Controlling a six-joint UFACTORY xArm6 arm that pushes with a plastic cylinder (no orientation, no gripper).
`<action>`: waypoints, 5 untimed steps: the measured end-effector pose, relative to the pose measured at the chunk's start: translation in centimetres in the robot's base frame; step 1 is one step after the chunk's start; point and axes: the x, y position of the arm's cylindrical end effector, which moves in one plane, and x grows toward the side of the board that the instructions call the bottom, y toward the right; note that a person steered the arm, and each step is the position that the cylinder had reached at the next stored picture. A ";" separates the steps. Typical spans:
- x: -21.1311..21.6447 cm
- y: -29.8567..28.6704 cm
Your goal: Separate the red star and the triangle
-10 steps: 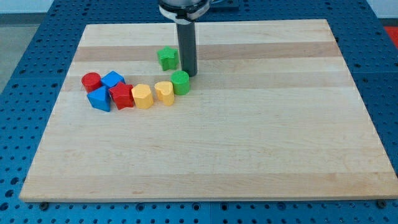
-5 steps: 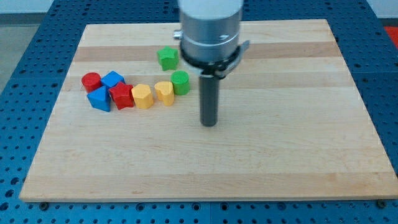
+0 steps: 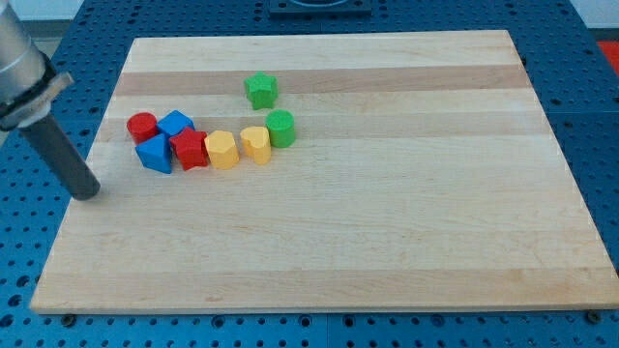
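Note:
The red star [image 3: 190, 150] lies at the board's left, touching the blue triangle [image 3: 155, 154] on its left side. My tip [image 3: 88, 193] rests on the board near its left edge, below and to the left of the blue triangle, apart from every block. The rod slants up to the view's left edge.
A red cylinder [image 3: 142, 126] and a blue block [image 3: 175, 124] sit just above the pair. A yellow hexagon [image 3: 221, 150], a yellow heart [image 3: 255, 143] and a green cylinder [image 3: 280, 128] run to the right. A green star [image 3: 260, 90] lies higher up. The wooden board [image 3: 387, 213] sits on a blue pegboard.
My tip has swept from beside the green cylinder, down across the middle of the board, then far left to the board's left edge. No block has moved.

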 end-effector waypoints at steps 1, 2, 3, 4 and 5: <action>-2.1 0.0; -2.4 0.8; -2.6 2.5; -3.5 3.4; -3.8 4.0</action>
